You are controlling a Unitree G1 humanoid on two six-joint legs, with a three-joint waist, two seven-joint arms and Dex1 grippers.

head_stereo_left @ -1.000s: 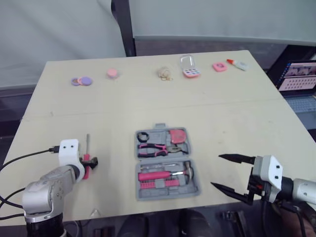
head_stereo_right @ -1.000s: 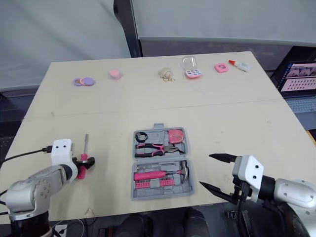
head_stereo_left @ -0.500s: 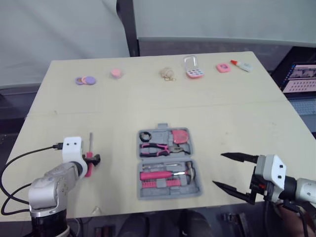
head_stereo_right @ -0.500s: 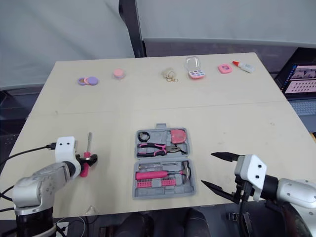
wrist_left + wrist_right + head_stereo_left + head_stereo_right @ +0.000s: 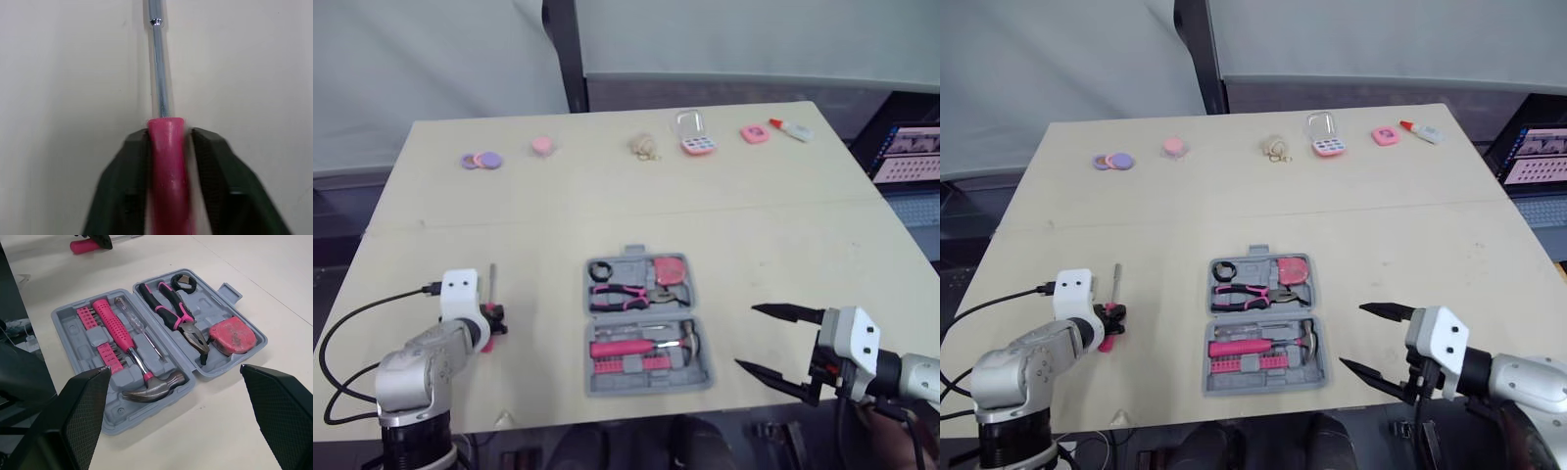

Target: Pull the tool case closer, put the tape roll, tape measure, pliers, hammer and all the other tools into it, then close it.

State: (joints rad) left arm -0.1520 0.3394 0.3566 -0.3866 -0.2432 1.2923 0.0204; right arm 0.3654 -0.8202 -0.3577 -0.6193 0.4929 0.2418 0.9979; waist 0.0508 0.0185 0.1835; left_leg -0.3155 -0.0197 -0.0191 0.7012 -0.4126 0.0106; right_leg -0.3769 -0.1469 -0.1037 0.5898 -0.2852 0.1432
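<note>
The left tool (image 5: 1114, 315) is closing on the pink-handled screwdriver (image 5: 165, 147) at its handle close to the worktop (image 5: 1381, 235), shaft pointing away from the robot, while the open tool case (image 5: 1252, 265) lies to its right, between it and the wide-open right tool (image 5: 1351, 336).

Bright, even light (shadows soft, faint).

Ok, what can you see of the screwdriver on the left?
The screwdriver has a glossy pink handle, plastic by its look, and a slim bright metal shaft pointing away from the robot. It is down at the table, left of the open tool case, and the left gripper is closing on its handle.
</note>
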